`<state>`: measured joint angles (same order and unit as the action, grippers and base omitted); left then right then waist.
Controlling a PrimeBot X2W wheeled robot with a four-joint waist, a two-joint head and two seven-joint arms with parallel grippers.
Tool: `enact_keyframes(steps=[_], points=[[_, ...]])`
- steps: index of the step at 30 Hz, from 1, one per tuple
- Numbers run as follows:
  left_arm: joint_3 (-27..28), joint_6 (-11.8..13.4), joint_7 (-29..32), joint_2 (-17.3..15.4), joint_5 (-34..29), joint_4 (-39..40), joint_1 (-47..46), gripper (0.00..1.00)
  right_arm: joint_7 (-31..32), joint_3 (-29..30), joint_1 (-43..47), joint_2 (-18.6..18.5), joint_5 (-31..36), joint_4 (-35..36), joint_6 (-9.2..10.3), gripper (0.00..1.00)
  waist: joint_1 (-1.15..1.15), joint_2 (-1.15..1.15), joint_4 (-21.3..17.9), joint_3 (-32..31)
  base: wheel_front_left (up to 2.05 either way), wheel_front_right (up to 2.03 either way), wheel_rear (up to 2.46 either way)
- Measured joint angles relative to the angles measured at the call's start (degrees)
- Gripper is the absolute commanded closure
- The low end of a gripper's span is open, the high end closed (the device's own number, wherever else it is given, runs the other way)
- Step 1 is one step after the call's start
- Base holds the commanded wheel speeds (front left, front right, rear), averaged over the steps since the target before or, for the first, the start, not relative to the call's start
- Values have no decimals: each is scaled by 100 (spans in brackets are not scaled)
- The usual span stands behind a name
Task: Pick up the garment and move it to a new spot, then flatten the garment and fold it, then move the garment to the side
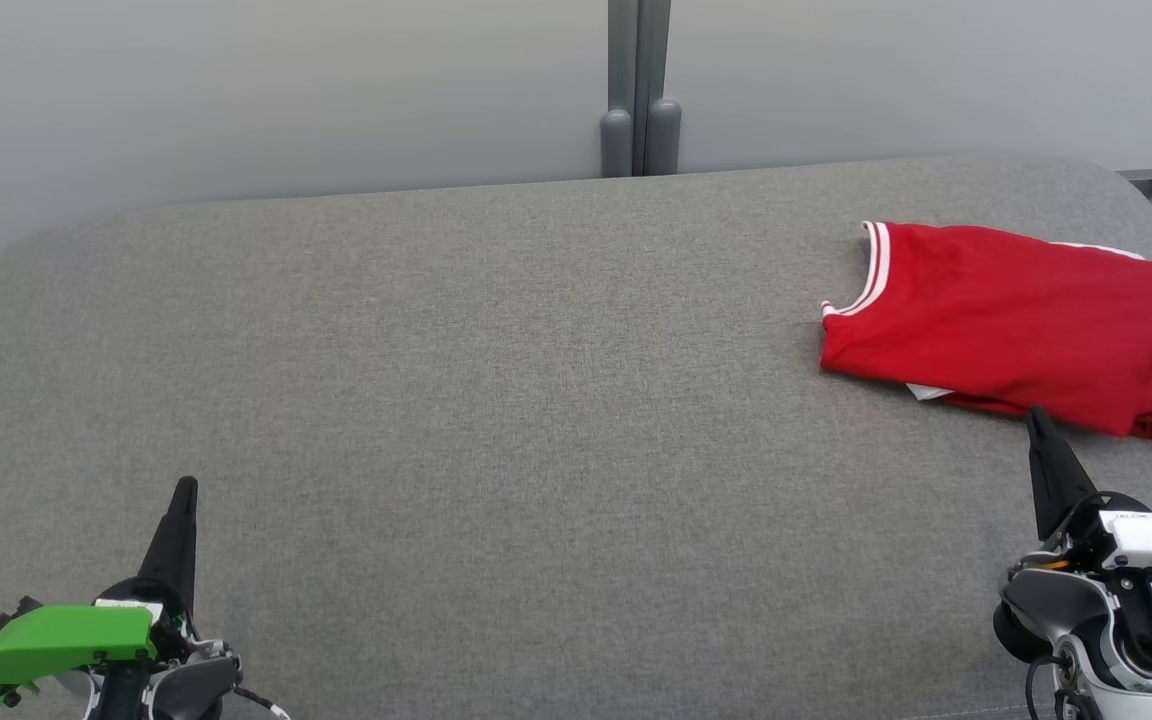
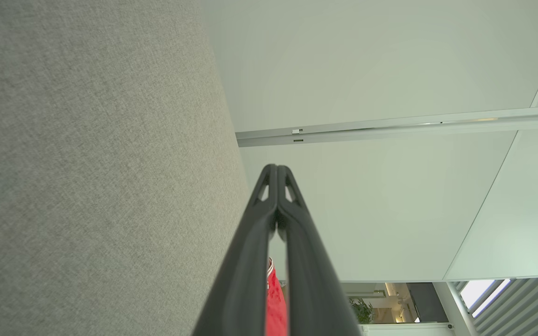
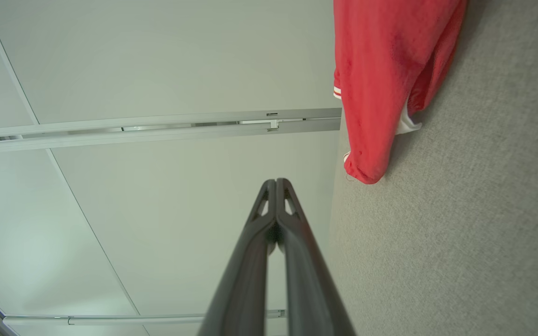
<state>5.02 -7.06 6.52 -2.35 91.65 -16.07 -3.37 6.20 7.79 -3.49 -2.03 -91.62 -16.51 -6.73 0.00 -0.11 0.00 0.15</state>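
Note:
A red garment (image 1: 1011, 325) with white trim lies folded at the far right of the grey fabric surface (image 1: 496, 380). My right gripper (image 1: 1036, 415) is shut and empty, its tip just below the garment's near edge. In the right wrist view the garment (image 3: 381, 84) shows at the upper right, apart from the shut gripper (image 3: 276, 181). My left gripper (image 1: 186, 486) stands shut and empty at the lower left, far from the garment. A sliver of the red garment (image 2: 276, 303) shows between the long fingers of the left gripper (image 2: 277, 167).
Pale wall panels with a grey vertical post (image 1: 639, 90) stand behind the surface. The surface's rounded far corners drop off at left and right; its right edge runs close past the garment.

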Motion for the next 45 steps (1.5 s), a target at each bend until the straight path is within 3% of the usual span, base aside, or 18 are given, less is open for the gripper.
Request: enact_keyframes(steps=[45], points=[[-1, -1, 0, 1, 1, 13, -1, 100, 0, 0, 0, 0, -10, 19, -7, 100, 0, 0, 0, 1, 0, 0, 0]])
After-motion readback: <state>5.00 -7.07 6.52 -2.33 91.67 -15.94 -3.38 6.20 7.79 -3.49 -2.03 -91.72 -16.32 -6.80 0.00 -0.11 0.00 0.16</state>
